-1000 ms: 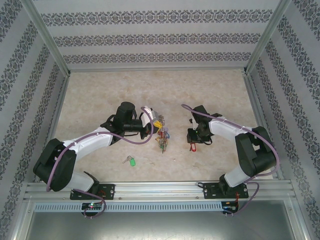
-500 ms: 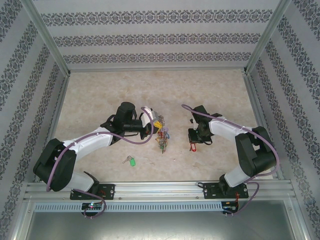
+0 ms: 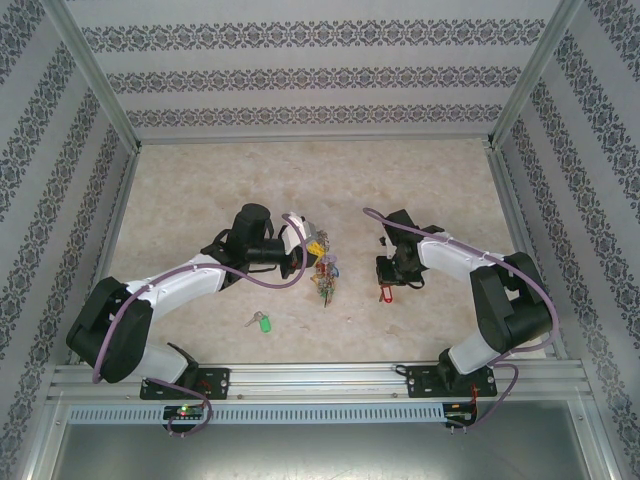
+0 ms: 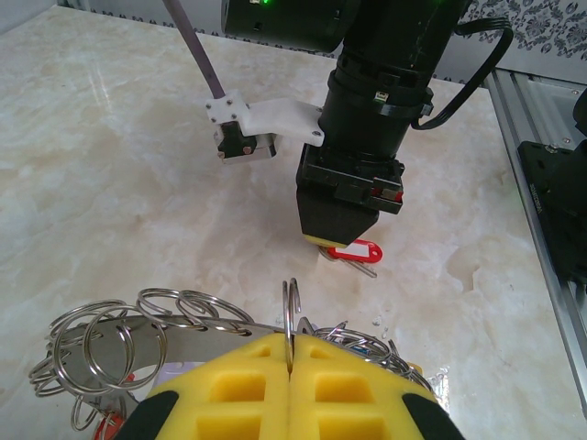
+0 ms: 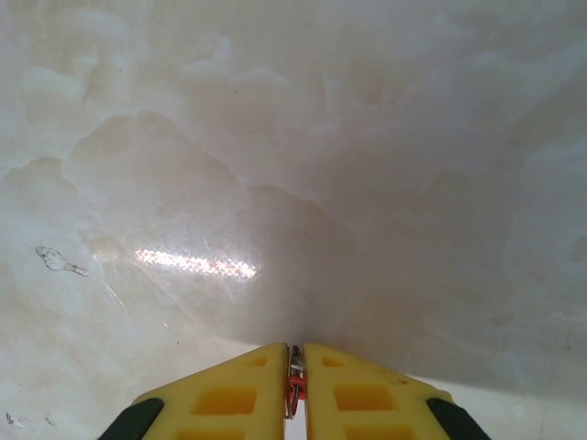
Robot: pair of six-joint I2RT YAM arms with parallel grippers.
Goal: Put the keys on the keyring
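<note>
My left gripper (image 3: 319,244) is shut on a small split ring (image 4: 292,307) of the keyring (image 3: 325,275). The keyring is a grey metal band (image 4: 197,341) fringed with wire rings and coloured-tag keys, and it hangs just over the table. My right gripper (image 3: 386,274) points down at the table, its yellow pads (image 5: 240,394) still part open around the ring end of the red-tagged key (image 5: 294,383). That key's red tag (image 4: 354,250) rests on the marble under the right gripper (image 4: 341,229). The green-tagged key (image 3: 262,321) lies loose on the table, near the left arm.
The marble table top (image 3: 300,175) is walled by patterned panels at the back and sides. Aluminium rails (image 3: 320,380) run along the near edge by the arm bases. The two grippers stand about a hand's width apart at mid-table.
</note>
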